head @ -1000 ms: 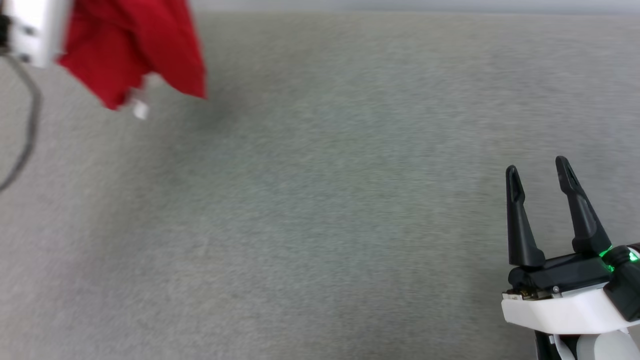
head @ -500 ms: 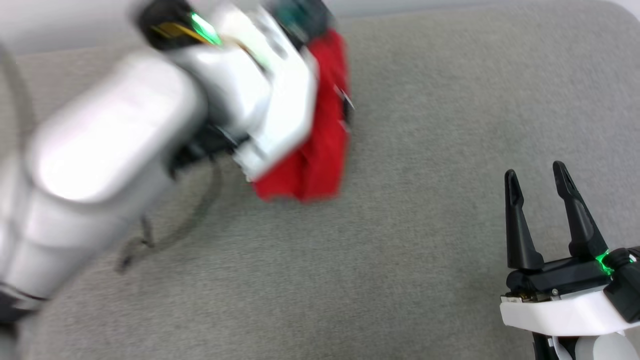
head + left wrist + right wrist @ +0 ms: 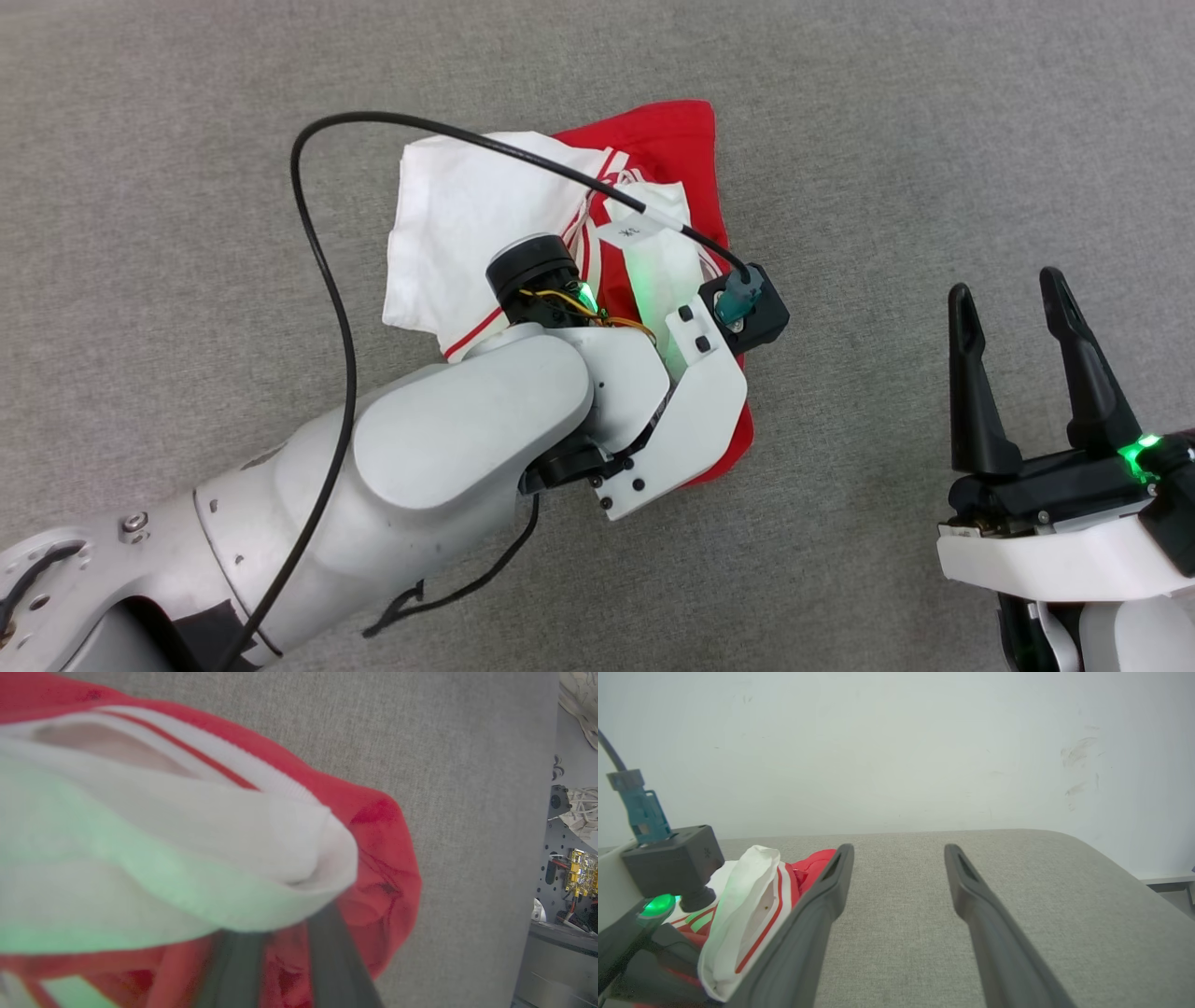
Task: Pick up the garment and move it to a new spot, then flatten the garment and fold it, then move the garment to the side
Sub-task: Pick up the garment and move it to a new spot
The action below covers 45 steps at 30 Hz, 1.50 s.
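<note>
Grey cloth-covered bench (image 3: 934, 140), bearing garment (image 3: 672, 140) bunched, apparently set down for flattening; left hand (image 3: 280, 942) buried in folds, gripping cloth; right hand (image 3: 1006, 299) spread open, idle.

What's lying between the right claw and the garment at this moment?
Nothing but bare grey surface separates the open right claw from the garment, as the head view shows.

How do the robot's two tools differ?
The left tool is pinched shut on the garment, half buried in cloth; the right tool is spread open, holding nothing. The left sits over the garment; the right hangs beside it above the grey surface. Both have dark fingers.
</note>
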Available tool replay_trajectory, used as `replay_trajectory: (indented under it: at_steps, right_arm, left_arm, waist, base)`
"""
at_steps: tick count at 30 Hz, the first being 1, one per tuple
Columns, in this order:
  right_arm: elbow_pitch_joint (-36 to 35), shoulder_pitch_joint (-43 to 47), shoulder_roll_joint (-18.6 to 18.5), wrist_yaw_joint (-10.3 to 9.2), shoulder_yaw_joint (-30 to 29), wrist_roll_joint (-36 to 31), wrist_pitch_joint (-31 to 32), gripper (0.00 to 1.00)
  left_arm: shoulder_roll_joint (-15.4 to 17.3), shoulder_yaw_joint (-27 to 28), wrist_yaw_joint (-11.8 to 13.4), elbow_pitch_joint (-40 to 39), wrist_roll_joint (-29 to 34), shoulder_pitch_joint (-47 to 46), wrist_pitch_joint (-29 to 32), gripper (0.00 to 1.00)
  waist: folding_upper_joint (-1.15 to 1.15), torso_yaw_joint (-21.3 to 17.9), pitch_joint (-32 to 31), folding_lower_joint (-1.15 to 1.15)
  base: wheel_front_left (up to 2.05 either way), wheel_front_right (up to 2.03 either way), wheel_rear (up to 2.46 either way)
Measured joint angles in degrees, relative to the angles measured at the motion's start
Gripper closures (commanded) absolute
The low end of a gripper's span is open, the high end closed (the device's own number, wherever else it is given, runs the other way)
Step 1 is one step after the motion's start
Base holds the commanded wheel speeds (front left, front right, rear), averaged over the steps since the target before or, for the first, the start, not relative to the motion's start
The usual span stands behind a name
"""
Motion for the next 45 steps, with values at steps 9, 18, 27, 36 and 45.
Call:
replay_trajectory:
  at_steps: [9, 18, 27, 36, 45]
  right_arm:
    - [1.19, 0.27, 0.01, 0.0, -0.49, -0.47, 0.0, 0.0]
    - [1.96, 4.67, 0.01, 0.0, -0.96, -1.85, 0.0, 0.0]
    - [2.26, 6.8, 0.01, 0.0, -2.18, -2.98, 0.0, 0.0]
    - [3.23, 9.02, 0.02, 0.0, -4.61, -3.6, -0.01, 0.0]
    - [3.9, 10.18, 0.01, 0.0, -5.72, -3.83, 0.0, 0.0]
  left_arm:
    - [-0.34, -0.31, -0.03, 0.67, 5.92, 1.48, -10.63, 0.0]
    - [-1.64, 1.91, 2.42, 3.31, 8.65, 4.37, -31.32, 0.0]
    - [-1.66, 6.44, 14.8, 3.59, 12.33, 14.05, -49.16, 0.0]
    - [2.02, 14.37, 27.54, 2.45, 13.83, 24.09, -59.85, 0.0]
    - [4.93, 28.64, 36.56, -8.2, 21.43, 38.52, -60.36, 0.0]
  waist:
    - [0.0, 0.41, -1.96, 0.0]
    - [0.0, 3.97, -9.61, 0.0]
    - [0.0, 8.92, -14.98, 0.0]
    - [0.0, 11.61, -17.72, 0.0]
    - [0.0, 13.02, -19.63, 0.0]
  base:
    - [0.0, 0.0, 0.0]
    - [0.0, 0.0, 0.0]
    - [0.0, 0.0, 0.0]
    - [0.0, 0.0, 0.0]
    - [0.0, 0.0, 0.0]
